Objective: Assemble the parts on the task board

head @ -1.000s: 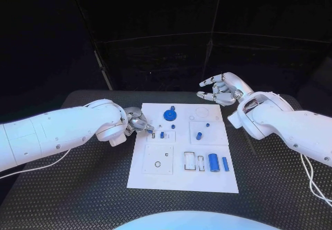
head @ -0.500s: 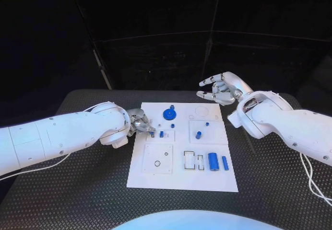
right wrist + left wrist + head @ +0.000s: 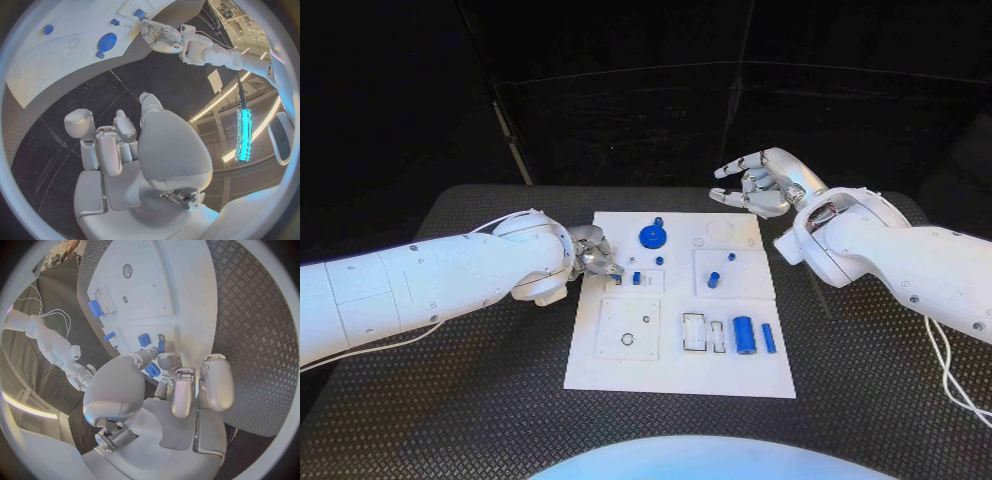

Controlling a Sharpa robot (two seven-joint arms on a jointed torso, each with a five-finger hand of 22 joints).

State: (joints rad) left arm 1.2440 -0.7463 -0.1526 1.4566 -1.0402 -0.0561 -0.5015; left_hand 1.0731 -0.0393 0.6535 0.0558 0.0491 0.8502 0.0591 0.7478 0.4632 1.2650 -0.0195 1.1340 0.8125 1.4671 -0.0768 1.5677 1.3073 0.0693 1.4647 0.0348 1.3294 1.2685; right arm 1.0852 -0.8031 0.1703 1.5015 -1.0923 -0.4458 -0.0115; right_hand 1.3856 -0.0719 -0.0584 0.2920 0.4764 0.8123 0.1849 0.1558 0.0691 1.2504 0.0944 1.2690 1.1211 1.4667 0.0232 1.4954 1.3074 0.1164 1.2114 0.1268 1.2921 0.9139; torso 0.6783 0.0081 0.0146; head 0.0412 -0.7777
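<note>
The white task board (image 3: 678, 365) lies in the middle of the table. On it are a blue gear (image 3: 652, 238), a blue peg (image 3: 713, 279), a blue cylinder (image 3: 744, 335) and a thin blue bar (image 3: 769, 337). My left hand (image 3: 596, 256) is at the board's left edge, fingers pinching a small blue piece, with another beside it. In the left wrist view the fingertips (image 3: 167, 359) pinch a thin blue piece (image 3: 160, 345). Another blue bit (image 3: 152, 371) shows between thumb and fingers, not held. My right hand (image 3: 762, 183) hangs beyond the board's far right corner, fingers apart and holding nothing.
The board holds several white inset plates with holes and slots, such as the one with a round hole (image 3: 629, 341). Black ribbed table (image 3: 473, 400) surrounds the board on all sides. A white cable (image 3: 956, 385) trails from my right arm.
My left hand has crept to the right, closer to the small blue pieces at the board's left edge. The right hand stays raised.
</note>
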